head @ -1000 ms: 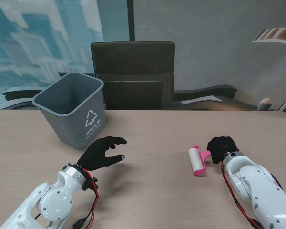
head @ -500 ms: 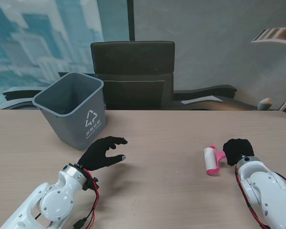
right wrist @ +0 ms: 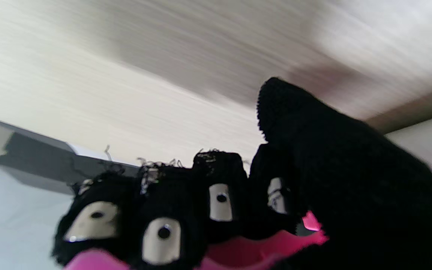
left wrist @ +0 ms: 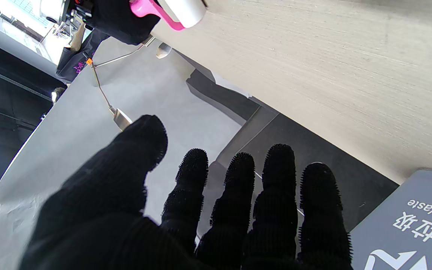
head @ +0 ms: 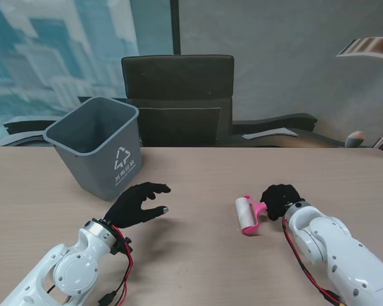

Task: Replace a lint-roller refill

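Shifted leftward with roller axis 12-to-6: lint roller (head: 247, 215) clenched by right hand (head: 279, 201), at 3 o'clock from spread left hand (head: 135, 205).

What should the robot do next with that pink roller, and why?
Probably move the roller back to the right over the table. The right robot hand grips only its pink handle, so the white roll is free to turn on the table and clean it.
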`<action>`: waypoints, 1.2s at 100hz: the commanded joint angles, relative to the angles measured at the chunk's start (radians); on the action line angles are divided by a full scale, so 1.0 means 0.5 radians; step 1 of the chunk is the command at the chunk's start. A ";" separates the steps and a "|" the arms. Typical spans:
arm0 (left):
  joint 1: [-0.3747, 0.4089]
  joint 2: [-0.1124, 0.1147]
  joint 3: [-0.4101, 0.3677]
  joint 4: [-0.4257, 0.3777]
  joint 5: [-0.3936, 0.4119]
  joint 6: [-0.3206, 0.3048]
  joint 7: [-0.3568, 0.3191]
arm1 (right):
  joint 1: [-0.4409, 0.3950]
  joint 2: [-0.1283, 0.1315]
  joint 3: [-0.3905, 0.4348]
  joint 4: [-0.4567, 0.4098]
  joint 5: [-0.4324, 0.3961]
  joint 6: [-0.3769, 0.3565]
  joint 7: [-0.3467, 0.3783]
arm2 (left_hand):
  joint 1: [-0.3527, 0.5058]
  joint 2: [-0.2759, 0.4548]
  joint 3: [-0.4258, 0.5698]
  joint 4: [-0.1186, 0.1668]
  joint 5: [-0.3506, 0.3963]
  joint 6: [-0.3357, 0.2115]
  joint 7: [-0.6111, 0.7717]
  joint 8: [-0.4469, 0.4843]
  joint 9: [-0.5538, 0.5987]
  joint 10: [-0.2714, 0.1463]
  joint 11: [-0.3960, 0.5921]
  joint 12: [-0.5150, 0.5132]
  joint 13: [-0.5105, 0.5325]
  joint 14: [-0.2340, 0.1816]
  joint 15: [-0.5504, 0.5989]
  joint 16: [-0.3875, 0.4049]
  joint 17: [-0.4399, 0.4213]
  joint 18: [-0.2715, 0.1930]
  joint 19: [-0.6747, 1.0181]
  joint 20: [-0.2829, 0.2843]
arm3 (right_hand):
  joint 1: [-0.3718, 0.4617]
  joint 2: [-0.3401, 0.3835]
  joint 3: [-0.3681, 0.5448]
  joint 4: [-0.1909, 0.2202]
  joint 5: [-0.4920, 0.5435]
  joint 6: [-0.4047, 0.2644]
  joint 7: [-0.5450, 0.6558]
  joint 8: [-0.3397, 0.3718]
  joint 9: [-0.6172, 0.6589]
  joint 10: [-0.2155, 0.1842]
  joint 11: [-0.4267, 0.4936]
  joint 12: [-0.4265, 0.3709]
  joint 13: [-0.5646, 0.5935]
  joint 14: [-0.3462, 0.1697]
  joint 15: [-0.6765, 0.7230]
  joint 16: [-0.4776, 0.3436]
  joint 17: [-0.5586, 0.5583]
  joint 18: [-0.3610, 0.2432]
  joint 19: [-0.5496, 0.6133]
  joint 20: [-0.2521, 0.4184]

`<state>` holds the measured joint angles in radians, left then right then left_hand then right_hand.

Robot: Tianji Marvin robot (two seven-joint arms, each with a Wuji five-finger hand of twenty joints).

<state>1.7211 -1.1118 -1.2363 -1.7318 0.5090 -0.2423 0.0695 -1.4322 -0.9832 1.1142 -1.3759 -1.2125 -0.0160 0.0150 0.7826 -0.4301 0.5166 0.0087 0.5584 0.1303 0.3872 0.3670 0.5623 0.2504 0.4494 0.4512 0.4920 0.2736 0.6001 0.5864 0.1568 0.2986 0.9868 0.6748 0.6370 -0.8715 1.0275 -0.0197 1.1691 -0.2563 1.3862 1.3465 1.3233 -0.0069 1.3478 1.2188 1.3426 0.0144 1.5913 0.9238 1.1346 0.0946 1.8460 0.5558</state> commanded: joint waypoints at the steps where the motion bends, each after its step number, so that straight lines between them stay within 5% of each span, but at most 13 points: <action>1: 0.008 -0.006 -0.002 -0.009 -0.009 0.005 -0.034 | 0.024 -0.055 -0.060 -0.008 0.014 -0.033 0.049 | 0.056 0.064 0.010 0.040 0.038 -0.020 0.031 0.023 0.043 0.010 0.023 -0.028 -0.035 -0.010 0.036 0.023 -0.005 -0.015 0.032 0.029 | 0.019 -0.038 0.082 -0.078 0.052 0.041 -0.013 0.028 0.077 0.242 0.033 -0.008 -0.031 -0.696 0.292 0.039 0.123 -0.261 0.336 0.024; 26: 0.009 -0.006 -0.004 -0.010 -0.009 0.004 -0.035 | 0.181 -0.091 -0.312 0.032 0.272 -0.053 0.048 | 0.056 0.065 0.006 0.040 0.039 -0.023 0.030 0.022 0.045 0.007 0.024 -0.028 -0.035 -0.010 0.037 0.023 -0.004 -0.015 0.033 0.030 | 0.009 -0.035 0.074 -0.086 0.049 0.042 -0.015 0.029 0.074 0.243 0.031 -0.010 -0.031 -0.699 0.288 0.033 0.123 -0.260 0.337 0.023; 44: 0.021 -0.005 -0.014 -0.017 0.003 -0.008 -0.029 | 0.191 -0.095 -0.331 0.035 0.293 -0.046 0.049 | 0.056 0.067 0.003 0.041 0.039 -0.024 0.031 0.023 0.045 0.010 0.023 -0.028 -0.034 -0.007 0.037 0.023 -0.004 -0.014 0.034 0.030 | 0.005 -0.033 0.071 -0.089 0.045 0.043 -0.020 0.029 0.070 0.243 0.027 -0.012 -0.031 -0.698 0.288 0.029 0.123 -0.260 0.337 0.022; 86: 0.016 -0.004 -0.007 -0.014 0.002 -0.005 -0.033 | -0.009 -0.036 0.015 0.044 -0.091 -0.020 0.057 | 0.061 0.069 0.000 0.043 0.040 -0.021 0.032 0.023 0.045 0.011 0.024 -0.028 -0.035 -0.007 0.037 0.023 -0.004 -0.015 0.034 0.030 | 0.005 -0.031 0.069 -0.092 0.044 0.043 -0.023 0.031 0.067 0.244 0.025 -0.013 -0.031 -0.695 0.287 0.020 0.123 -0.259 0.335 0.020; 120: 0.003 -0.004 0.005 -0.005 -0.005 0.003 -0.040 | -0.215 -0.010 0.342 0.060 -0.425 0.193 -0.018 | 0.061 0.072 -0.003 0.043 0.038 -0.023 0.031 0.023 0.044 0.009 0.024 -0.028 -0.034 -0.008 0.037 0.023 -0.004 -0.016 0.034 0.030 | 0.009 -0.032 0.066 -0.094 0.042 0.043 -0.025 0.032 0.062 0.246 0.021 -0.014 -0.031 -0.687 0.287 0.013 0.122 -0.256 0.330 0.017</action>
<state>1.7213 -1.1113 -1.2337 -1.7324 0.5088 -0.2447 0.0666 -1.5101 -1.0053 1.2731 -1.3708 -1.4171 0.0686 -0.0055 0.7993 -0.4439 0.5167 0.0088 0.5584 0.1304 0.3873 0.3670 0.5623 0.2504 0.4495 0.4511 0.4920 0.2736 0.6002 0.5864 0.1568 0.2986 0.9868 0.6748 0.6353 -0.8714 1.0274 -0.0200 1.1690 -0.2555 1.3776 1.3471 1.3232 -0.0065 1.3478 1.2188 1.3416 0.0144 1.6012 0.9209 1.1346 0.0948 1.8473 0.5560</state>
